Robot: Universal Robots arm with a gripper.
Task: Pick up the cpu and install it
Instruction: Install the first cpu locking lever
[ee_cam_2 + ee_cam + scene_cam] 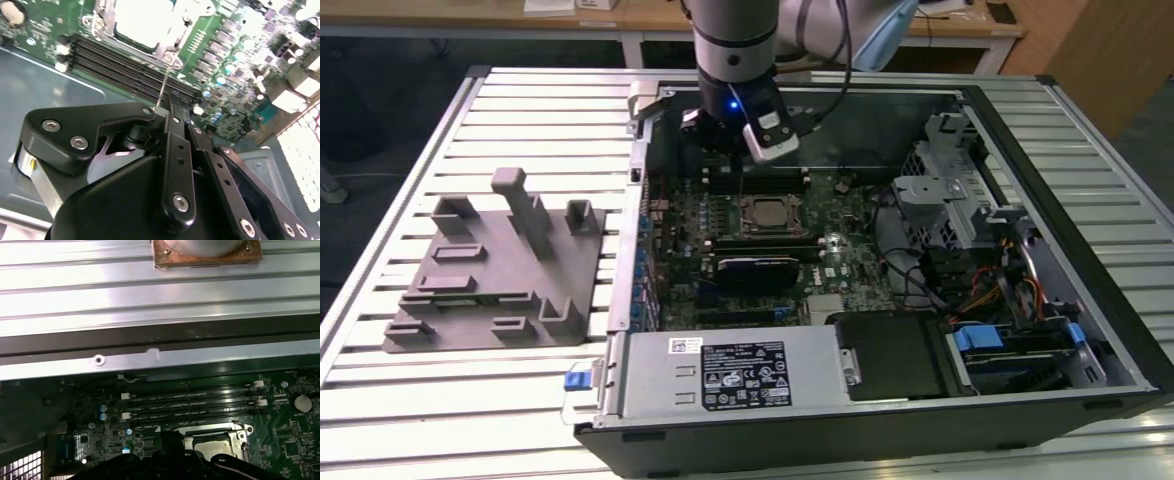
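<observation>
Gripper (727, 150): seen in the exterior view hanging inside the open computer case (1107, 300), over the far part of the motherboard (834, 250).
Fingers (175, 135): drawn close together in the second wrist view; nothing is seen clamped between them.
Cpu (767, 215): seated in the socket near the middle of the board, framed by the metal socket bracket. Its pale top is also seen in the second wrist view (145, 20) and in the first wrist view (212, 442).
Gripper vs cpu: apart. The fingertips are placed over the memory slots (125, 65), just beside the socket and not over the chip.
Socket lever (164, 80): a thin metal rod is seen running from the socket edge to the fingertips. Whether it is touched cannot be told.
Heatsink (754, 270): a black rectangular block is seen on the board, just on the near side of the socket.
Fixture (487, 275): a grey plastic piece is laid on the slatted metal table (400, 400), on the exterior view's left, outside the case and well apart from the gripper.
Power supply (720, 372): mounted at the near edge of the case, with a label on top.
</observation>
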